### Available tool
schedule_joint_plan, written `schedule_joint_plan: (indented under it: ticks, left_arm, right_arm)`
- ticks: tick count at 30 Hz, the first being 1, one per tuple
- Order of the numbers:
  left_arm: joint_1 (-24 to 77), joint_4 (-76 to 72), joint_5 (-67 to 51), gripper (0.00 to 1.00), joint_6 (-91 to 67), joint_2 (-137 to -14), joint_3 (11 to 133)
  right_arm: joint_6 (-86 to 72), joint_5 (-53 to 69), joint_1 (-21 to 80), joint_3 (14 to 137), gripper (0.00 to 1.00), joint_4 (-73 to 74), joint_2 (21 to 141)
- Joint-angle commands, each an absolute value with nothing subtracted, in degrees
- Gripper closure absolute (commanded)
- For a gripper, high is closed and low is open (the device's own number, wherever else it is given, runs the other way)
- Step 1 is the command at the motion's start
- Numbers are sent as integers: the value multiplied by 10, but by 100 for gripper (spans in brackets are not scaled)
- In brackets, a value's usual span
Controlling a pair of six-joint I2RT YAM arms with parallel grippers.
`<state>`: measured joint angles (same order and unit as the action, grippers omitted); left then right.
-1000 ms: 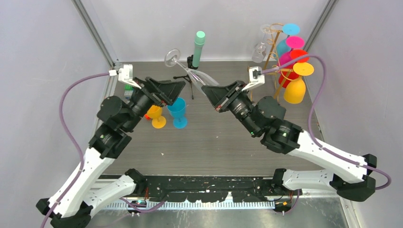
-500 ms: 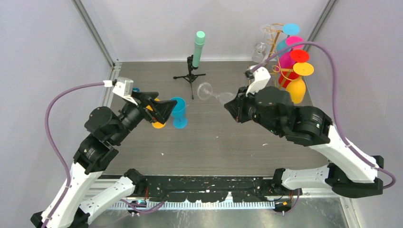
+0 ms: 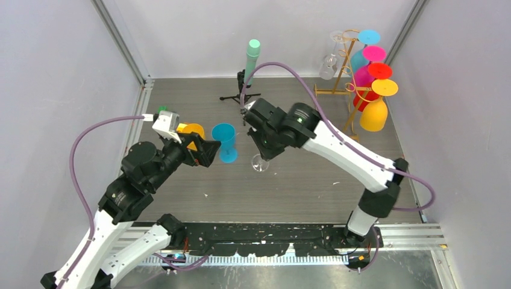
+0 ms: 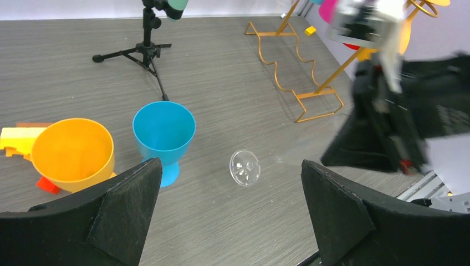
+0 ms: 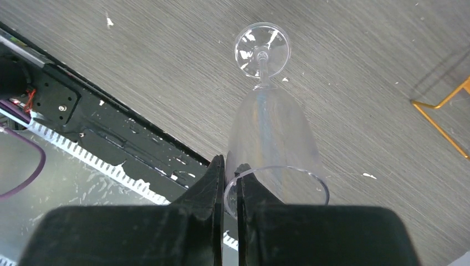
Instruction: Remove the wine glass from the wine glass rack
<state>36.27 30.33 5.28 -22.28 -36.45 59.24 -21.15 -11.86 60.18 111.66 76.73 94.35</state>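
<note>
While pinched at its rim by the nearly closed right gripper (image 5: 230, 166), the wine glass (image 5: 271, 127) is held upright, foot down, near the blue cup (image 3: 226, 137), off the wine glass rack (image 3: 329, 92); the left gripper (image 3: 208, 152) is spread wide, empty.

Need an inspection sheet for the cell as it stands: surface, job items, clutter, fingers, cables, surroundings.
Surface: grey wood-grain table, small white flecks.
Job's things: clear wine glass off the gold rack, upright, foot low over the table; contact unclear. Rack holds coloured glasses and another clear glass.
Clutter: blue cup, orange cup, black tripod, small blocks.
Grippers: right gripper fingers pinch the glass rim; left gripper open, holding nothing.
Cables: purple cables loop off both wrists; no snag seen.
Surroundings: pale walls, metal corner posts.
</note>
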Motion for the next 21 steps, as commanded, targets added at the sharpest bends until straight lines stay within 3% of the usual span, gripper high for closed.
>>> schedule_joint_plan:
  ticks: [1, 21]
  left_arm:
    - [364, 308, 75, 0, -223, -329, 580]
    - [364, 334, 86, 0, -211, -300, 552]
  right_arm:
    - [-176, -46, 545, 1171, 100, 795, 987]
    - [-124, -48, 489, 1361, 100, 818, 1207]
